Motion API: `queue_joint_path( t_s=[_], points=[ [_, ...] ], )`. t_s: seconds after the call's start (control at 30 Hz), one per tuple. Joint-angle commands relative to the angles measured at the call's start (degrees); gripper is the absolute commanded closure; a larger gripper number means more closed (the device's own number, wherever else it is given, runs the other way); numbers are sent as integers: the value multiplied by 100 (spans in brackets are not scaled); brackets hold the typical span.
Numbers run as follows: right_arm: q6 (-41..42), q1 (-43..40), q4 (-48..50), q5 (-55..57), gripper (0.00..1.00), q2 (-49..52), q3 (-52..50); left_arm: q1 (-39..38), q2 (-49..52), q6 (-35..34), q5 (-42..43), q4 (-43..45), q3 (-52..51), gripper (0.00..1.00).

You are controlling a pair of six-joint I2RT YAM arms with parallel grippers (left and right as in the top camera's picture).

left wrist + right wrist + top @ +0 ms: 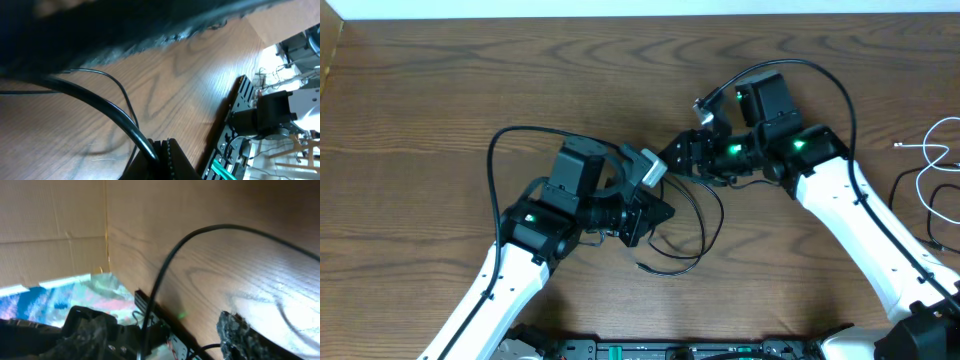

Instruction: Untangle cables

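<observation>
The black cable point(703, 225) lies in loose loops on the wooden table, just right of and below my left gripper point(655, 212). In the left wrist view my left gripper point(162, 152) is shut on the black cable point(107, 112), which runs off to the left. My right gripper point(678, 155) hovers just above and to the right of the left one. In the right wrist view its fingers point(160, 340) are spread apart, and a black cable point(165, 270) arcs down between them without being pinched. The white cable point(932, 165) lies apart at the far right edge.
A metal rail with electronics point(670, 350) runs along the table's front edge and also shows in the left wrist view point(240, 125). A cardboard wall point(50, 225) stands at the table's side. Thicker black arm wires loop over both arms point(810, 68).
</observation>
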Motion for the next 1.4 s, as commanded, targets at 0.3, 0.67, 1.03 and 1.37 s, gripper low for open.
queue_joint_path(
  t_s=[0.3, 0.67, 1.03, 1.37],
  points=[
    [254, 208, 168, -164, 83, -17, -31, -273, -9, 149, -81, 4, 127, 92],
    [251, 210, 166, -376, 90, -17, -31, -273, -11, 166, -378, 199, 127, 92],
    [251, 247, 90, -444, 99, -17, -33, -273, -15, 164, -376, 404, 129, 92],
    [-387, -35, 87, 544, 99, -17, -33, -267, -15, 26, -2192, -153, 127, 30]
  ],
)
